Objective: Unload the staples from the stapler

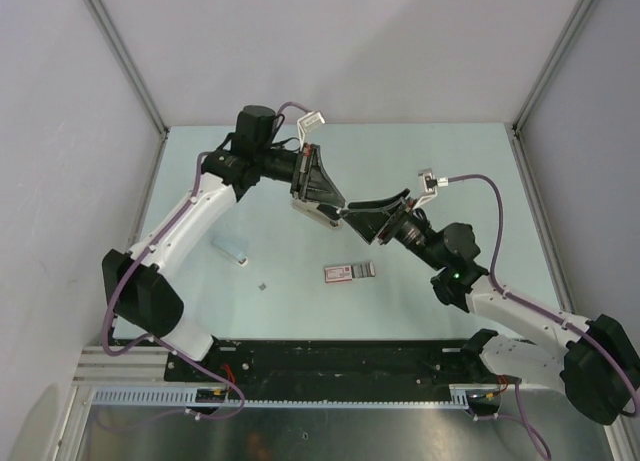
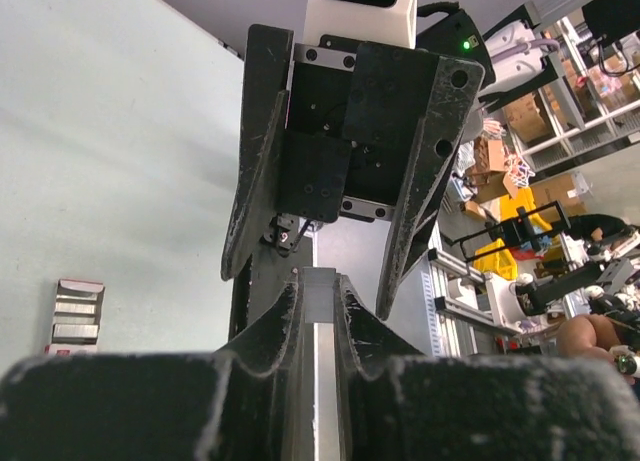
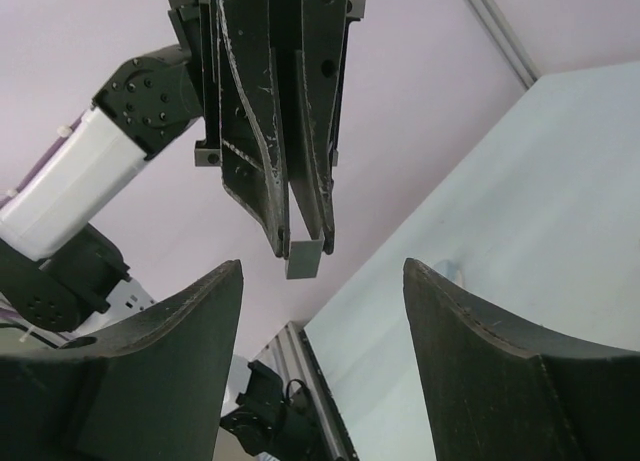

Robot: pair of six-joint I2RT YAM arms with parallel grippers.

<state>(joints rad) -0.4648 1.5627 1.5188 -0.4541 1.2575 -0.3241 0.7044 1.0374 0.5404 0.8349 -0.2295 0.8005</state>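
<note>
My left gripper (image 3: 303, 243) is clenched on a short grey strip (image 3: 305, 261), staples by my guess. It holds the strip in the air at the tips of my right gripper (image 2: 306, 293), whose fingers stand wide apart and grasp nothing. The stapler (image 1: 350, 271) lies on the table (image 1: 480, 181) below, apart from both. If I release before the right closes, the strip drops and may scatter. I see no tray or bin, and I cannot tell whether the stapler holds more.
</note>
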